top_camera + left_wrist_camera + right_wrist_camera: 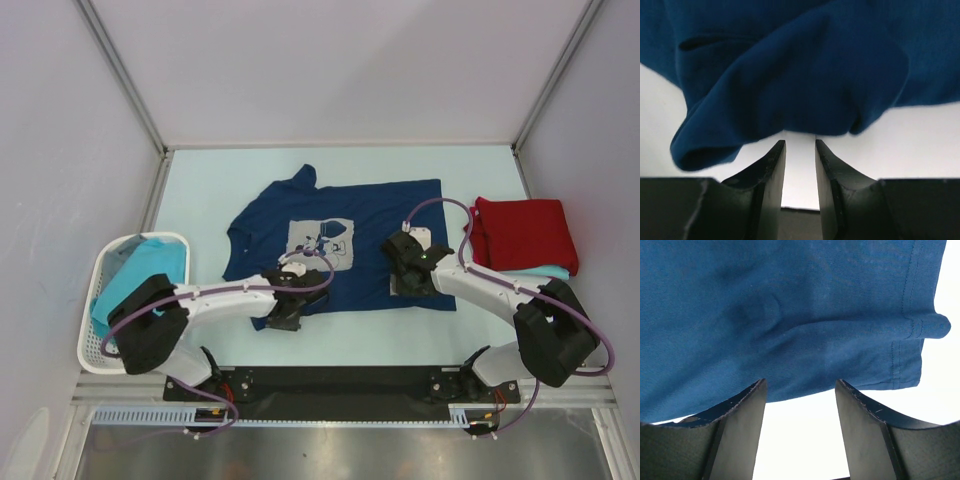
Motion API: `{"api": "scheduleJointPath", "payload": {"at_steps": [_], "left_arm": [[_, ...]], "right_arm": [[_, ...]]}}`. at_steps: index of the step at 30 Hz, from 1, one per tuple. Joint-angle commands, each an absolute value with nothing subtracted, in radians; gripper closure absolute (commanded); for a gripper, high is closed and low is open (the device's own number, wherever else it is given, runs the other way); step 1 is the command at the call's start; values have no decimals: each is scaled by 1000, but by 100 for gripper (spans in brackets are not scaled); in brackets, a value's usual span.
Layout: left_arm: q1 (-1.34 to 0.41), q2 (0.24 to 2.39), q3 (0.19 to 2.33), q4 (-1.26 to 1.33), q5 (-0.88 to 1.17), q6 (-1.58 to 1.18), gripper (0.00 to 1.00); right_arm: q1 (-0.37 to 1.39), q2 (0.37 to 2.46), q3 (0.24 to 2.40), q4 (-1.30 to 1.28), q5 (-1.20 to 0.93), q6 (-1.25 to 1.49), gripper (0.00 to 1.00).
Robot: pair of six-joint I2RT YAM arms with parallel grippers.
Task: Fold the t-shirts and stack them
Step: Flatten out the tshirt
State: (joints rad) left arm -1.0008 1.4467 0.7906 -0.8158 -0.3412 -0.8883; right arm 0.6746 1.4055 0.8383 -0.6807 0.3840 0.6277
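White basket [90, 350] at left is holding a turquoise t-shirt [140, 275]; navy t-shirt [385, 215] is lying spread mid-table. Left gripper [800, 144], narrowly parted, and right gripper [800, 382], wider, are poised at its near edge, gripping nothing.

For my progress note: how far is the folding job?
Done: a red t-shirt lies folded on a folded turquoise one. In hand: the navy t-shirt lies spread, left gripper and right gripper open at its near edge. Remaining: turquoise cloth in the basket.
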Motion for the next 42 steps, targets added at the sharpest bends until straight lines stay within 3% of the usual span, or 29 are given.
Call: {"api": "scheduleJointPath", "payload": {"at_steps": [1, 11, 26, 35, 42], "left_arm": [[-965, 1496, 871, -759, -400, -842, 64], [-792, 1493, 925, -726, -451, -738, 64], [-750, 1453, 1009, -749, -505, -700, 63], [-632, 1571, 1025, -693, -421, -684, 62], [-658, 1592, 1017, -684, -336, -661, 70]], "right_arm": [[677, 1404, 871, -676, 405, 626, 37], [669, 1391, 848, -675, 405, 618, 37], [653, 1379, 834, -661, 399, 603, 38], [652, 1387, 854, -658, 391, 592, 38], [647, 1371, 841, -664, 396, 595, 37]]}}
